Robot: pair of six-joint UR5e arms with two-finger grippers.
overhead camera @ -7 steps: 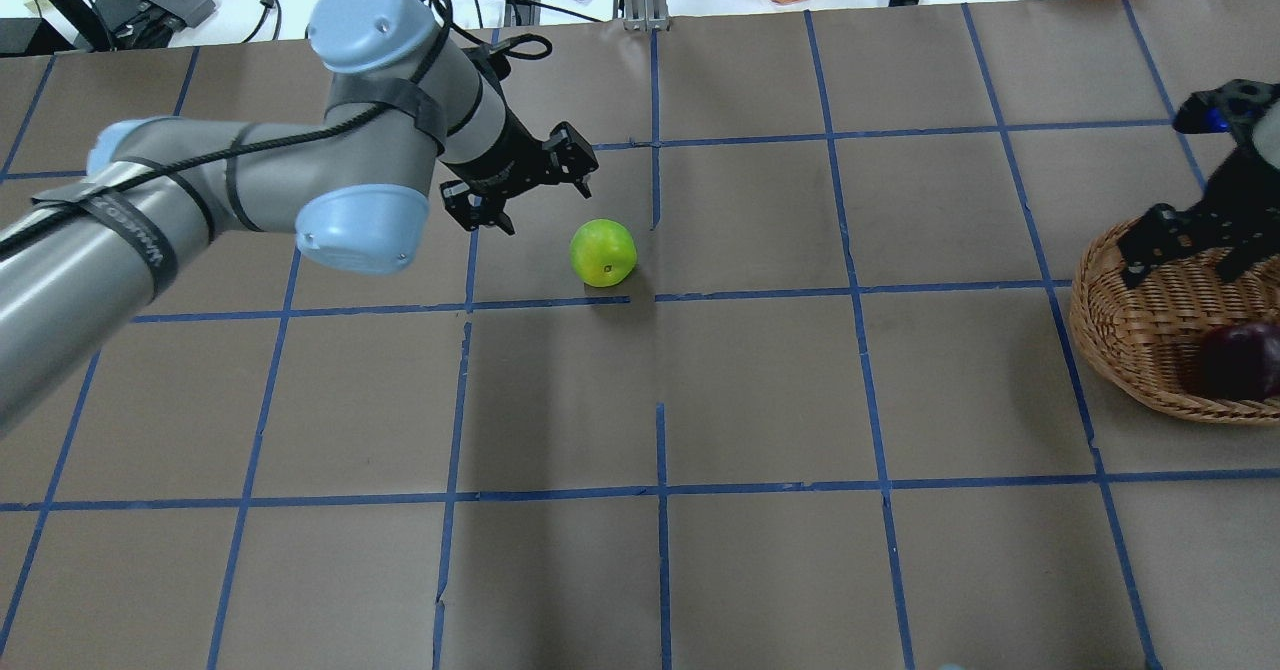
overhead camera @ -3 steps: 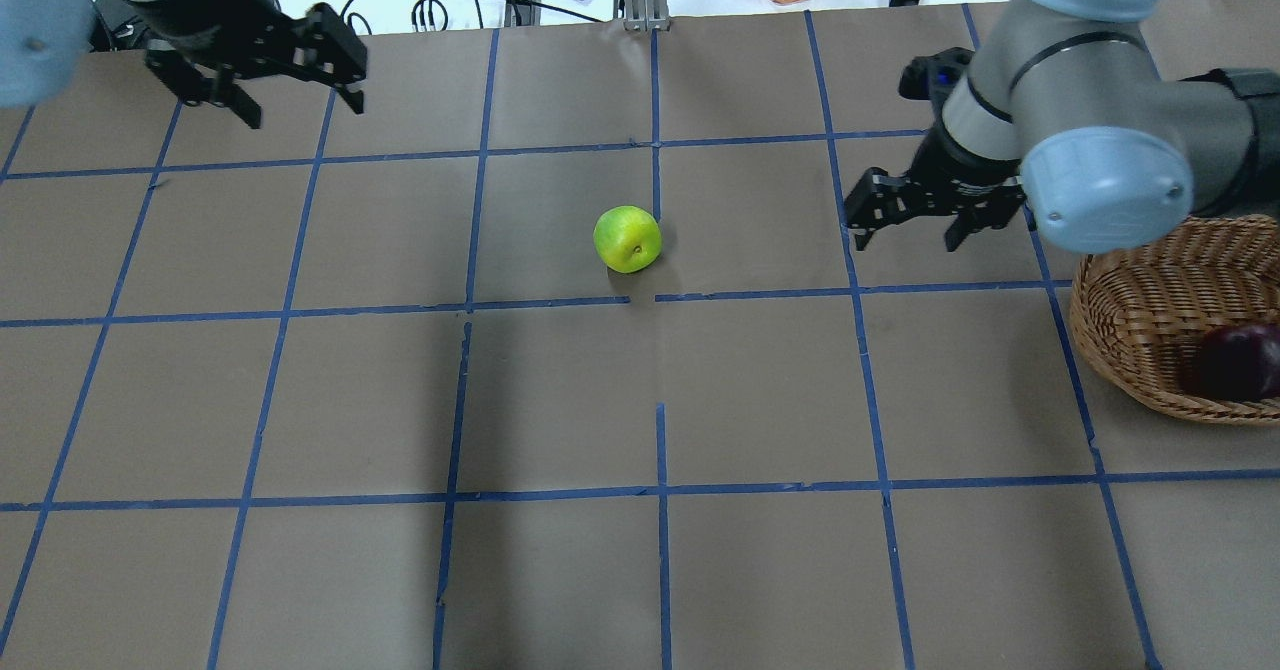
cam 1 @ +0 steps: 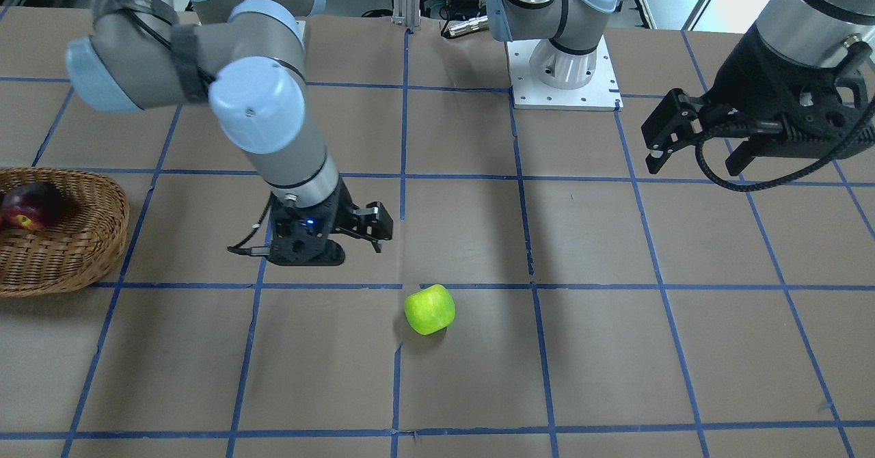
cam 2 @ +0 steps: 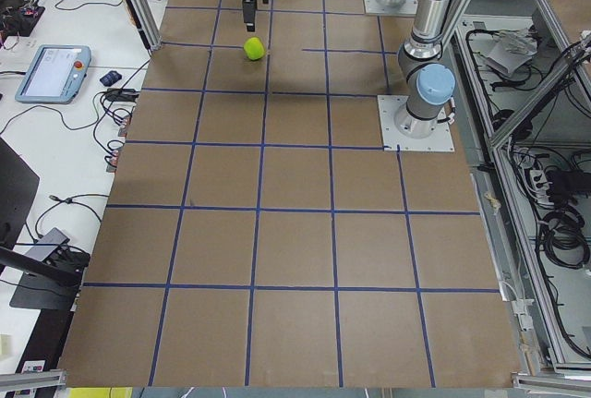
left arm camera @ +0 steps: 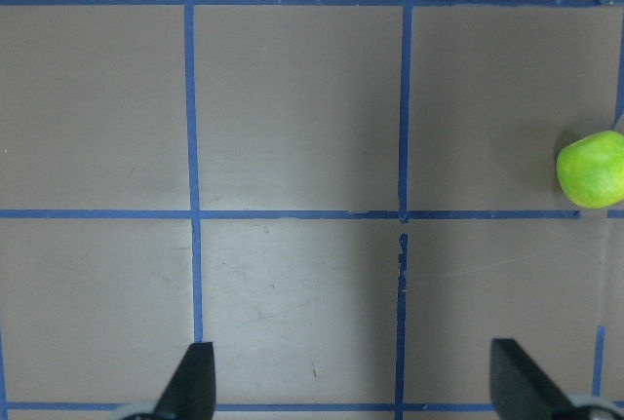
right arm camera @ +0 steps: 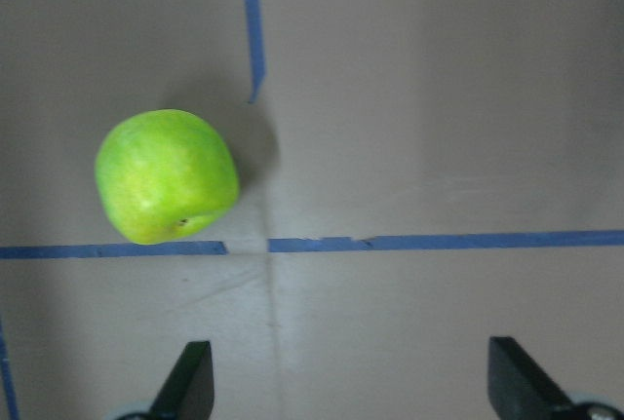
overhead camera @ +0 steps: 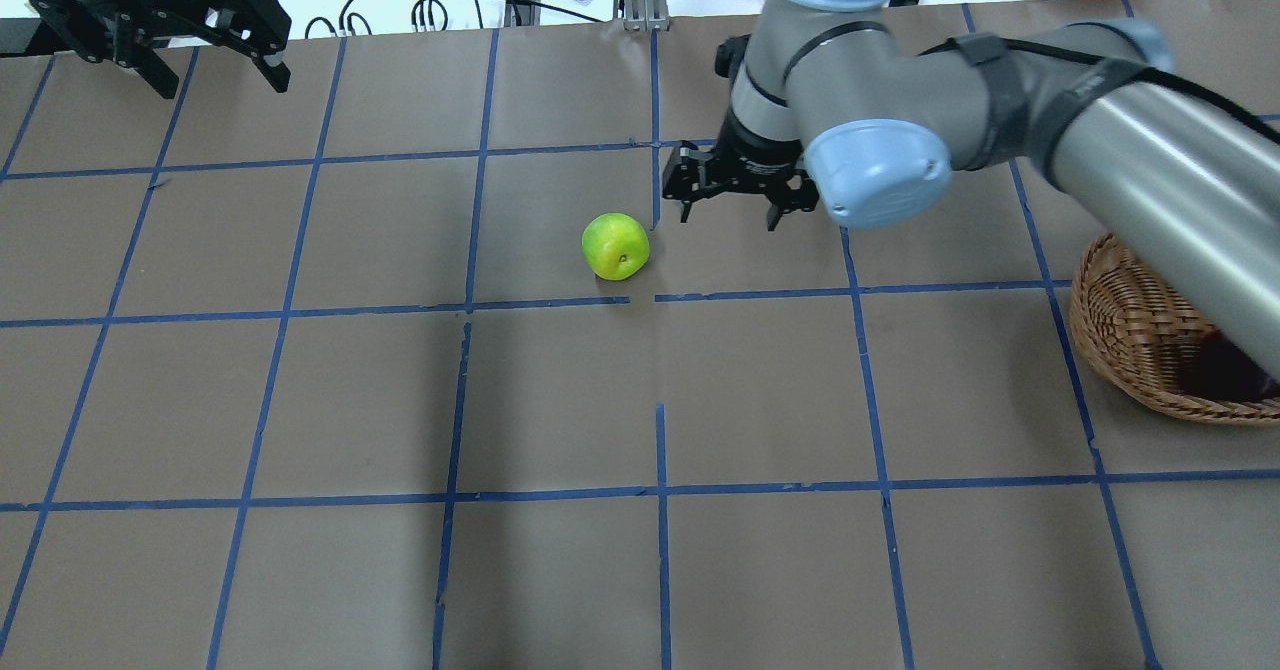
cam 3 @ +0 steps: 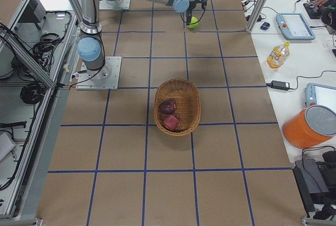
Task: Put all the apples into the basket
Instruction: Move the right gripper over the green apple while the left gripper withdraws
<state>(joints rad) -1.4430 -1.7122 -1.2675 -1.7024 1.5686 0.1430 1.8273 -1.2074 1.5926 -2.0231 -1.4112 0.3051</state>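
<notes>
I see the lime green apple (overhead camera: 615,246) sitting alone on the brown tabletop (overhead camera: 560,400), just beyond a blue tape line near the middle of the grid. My right pincer (overhead camera: 728,218) hangs just beside it, on the basket side, with its fingers spread wide and nothing between them. In the right wrist view the apple lies to the upper left, outside the gap. My left pincer (overhead camera: 222,85) is well apart from it at the far left corner, raised, with its fingers also spread and empty. The wicker basket (cam 3: 178,87) rests at the tabletop's right end. It holds the dark maroon apple (cam 3: 167,106) and the red apple (cam 3: 170,122) close together.
</notes>
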